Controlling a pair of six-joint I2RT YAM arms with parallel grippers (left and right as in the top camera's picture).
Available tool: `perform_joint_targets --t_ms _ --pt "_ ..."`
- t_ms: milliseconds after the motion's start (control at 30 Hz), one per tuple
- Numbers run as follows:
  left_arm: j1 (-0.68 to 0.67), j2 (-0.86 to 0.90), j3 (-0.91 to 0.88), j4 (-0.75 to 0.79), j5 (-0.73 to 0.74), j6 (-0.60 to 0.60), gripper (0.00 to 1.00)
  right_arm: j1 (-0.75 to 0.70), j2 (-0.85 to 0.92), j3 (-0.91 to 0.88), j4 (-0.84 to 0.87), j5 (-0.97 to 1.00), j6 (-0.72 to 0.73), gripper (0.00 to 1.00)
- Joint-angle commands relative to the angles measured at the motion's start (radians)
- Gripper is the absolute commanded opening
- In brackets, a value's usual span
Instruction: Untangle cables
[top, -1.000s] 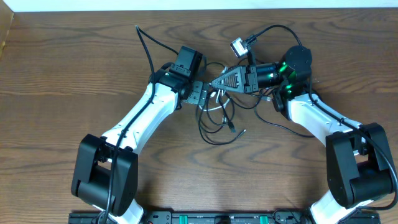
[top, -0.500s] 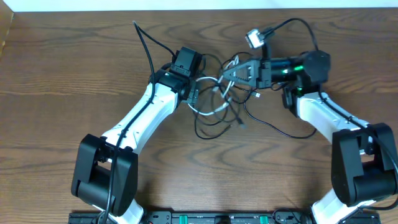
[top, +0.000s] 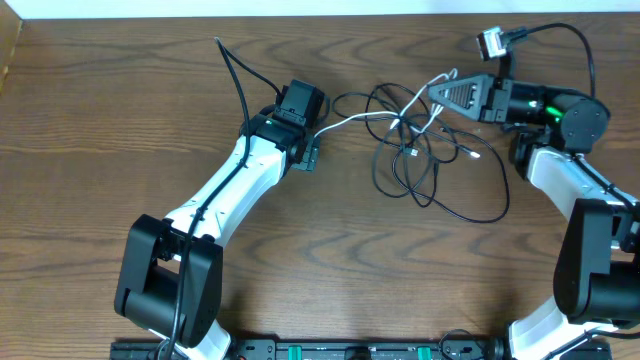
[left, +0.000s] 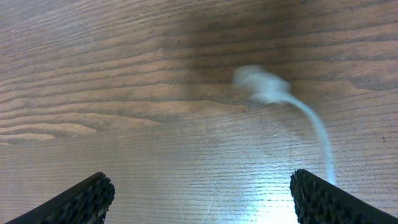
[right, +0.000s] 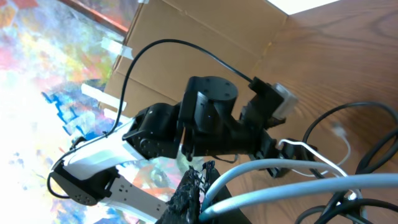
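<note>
Partly done: the white cord (top: 355, 119) lies stretched between the arms, yet crosses the black cord (top: 378, 172) looped mid-table. The right gripper (top: 434, 92) pinches what looks like the white cord; the left gripper (top: 311, 155) stands spread, empty, beside its plug.

White cord (top: 350, 120): from beside left hand (top: 311, 152) to gripping right hand (top: 437, 93). Black cord (top: 378, 170): looped on bench (top: 300, 260).

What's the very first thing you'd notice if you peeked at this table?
A messy tangle in the middle of the wooden table: a white cord stretched sideways through loops of black cord. The right hand, top right, pinches the white cord, and the left hand sits open beside its other end.
</note>
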Motion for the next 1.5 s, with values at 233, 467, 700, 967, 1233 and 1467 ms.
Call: perform_joint_targets --t_ms 233,467,700,967,1233,1467 --pt "0.006 0.008 -0.010 0.000 -0.024 -0.013 0.91 -0.042 -0.005 0.007 0.040 -0.055 0.003 0.01" --pt "0.006 0.008 -0.010 0.000 -0.002 -0.054 0.91 -0.033 -0.005 0.007 0.040 -0.055 -0.012 0.01" --pt "0.006 0.008 -0.010 0.046 0.324 -0.049 0.91 -0.031 -0.005 0.007 -0.025 -0.055 -0.058 0.01" --pt "-0.028 0.008 -0.010 -0.046 0.631 0.305 0.91 -0.031 -0.005 0.007 -0.323 -0.027 -0.296 0.01" --pt "-0.051 0.005 -0.009 -0.108 0.616 0.390 0.91 -0.031 -0.005 0.007 -0.557 -0.006 -0.491 0.01" --pt "-0.051 -0.071 -0.008 -0.025 0.695 0.373 0.91 -0.023 -0.005 0.007 -0.752 0.006 -0.654 0.01"
